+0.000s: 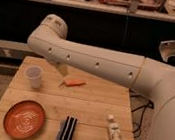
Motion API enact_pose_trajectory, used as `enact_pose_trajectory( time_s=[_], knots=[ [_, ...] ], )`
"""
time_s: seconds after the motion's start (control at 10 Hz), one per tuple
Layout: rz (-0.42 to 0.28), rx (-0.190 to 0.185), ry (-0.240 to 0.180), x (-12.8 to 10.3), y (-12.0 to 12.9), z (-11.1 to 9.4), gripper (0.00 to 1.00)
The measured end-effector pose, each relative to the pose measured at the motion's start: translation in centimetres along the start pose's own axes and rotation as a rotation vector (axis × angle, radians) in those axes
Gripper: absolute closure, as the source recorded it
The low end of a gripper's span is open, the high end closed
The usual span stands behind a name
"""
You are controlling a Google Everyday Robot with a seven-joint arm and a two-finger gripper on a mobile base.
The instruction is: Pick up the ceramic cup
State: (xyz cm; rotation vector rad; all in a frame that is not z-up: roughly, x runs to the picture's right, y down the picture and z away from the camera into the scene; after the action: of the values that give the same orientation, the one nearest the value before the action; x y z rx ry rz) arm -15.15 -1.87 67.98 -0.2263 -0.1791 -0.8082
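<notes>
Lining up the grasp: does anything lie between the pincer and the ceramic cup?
Nothing: in the camera view only bare table separates the ceramic cup from the pincer, which hangs under the arm beside it.

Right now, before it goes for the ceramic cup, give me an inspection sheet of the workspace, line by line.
Surface: wooden slatted table.
Job's things: ceramic cup upright at back left, standing apart from everything.
Clutter: orange plate front left; small orange item right of the cup; black striped object at the front; white bottle lying front right.
Grippers: gripper hangs under the arm, right of and above the cup, not touching it.
Cables: dark cable beside the table's right edge.
Surroundings: dark counter behind, cluttered on top.
</notes>
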Motion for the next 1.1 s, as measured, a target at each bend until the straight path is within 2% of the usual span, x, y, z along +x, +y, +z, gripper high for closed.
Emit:
enact_pose_trajectory(
  time_s=[0.5, 0.7, 1.1],
  knots=[
    [-0.029, 0.009, -0.016, -1.1, -1.6, 1.2, 0.20],
    [-0.052, 0.019, -0.035, -2.5, -3.0, 1.9, 0.20],
    [-0.072, 0.025, -0.055, -2.8, -3.9, 2.9, 0.20]
  ],
)
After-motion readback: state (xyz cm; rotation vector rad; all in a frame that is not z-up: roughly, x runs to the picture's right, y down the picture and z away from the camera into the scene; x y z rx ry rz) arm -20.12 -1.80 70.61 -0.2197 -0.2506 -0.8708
